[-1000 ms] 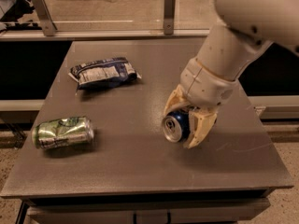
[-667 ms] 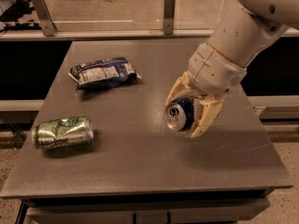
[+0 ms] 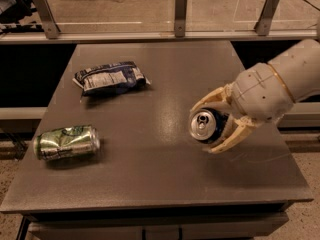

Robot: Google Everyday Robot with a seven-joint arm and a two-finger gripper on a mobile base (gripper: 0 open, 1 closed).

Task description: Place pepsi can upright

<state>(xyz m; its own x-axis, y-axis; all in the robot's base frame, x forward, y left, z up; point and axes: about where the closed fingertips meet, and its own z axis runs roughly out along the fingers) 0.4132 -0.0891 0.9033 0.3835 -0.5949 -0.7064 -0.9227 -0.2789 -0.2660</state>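
Dark blue pepsi can [image 3: 207, 126], silver top and pull tab facing the camera, held tilted above the table's [image 3: 150, 174] right side; gripper [image 3: 216, 125] clamps it, arm entering from right.

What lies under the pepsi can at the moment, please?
The can is held tilted in the pincer, above the table. The tabletop lies beneath it.
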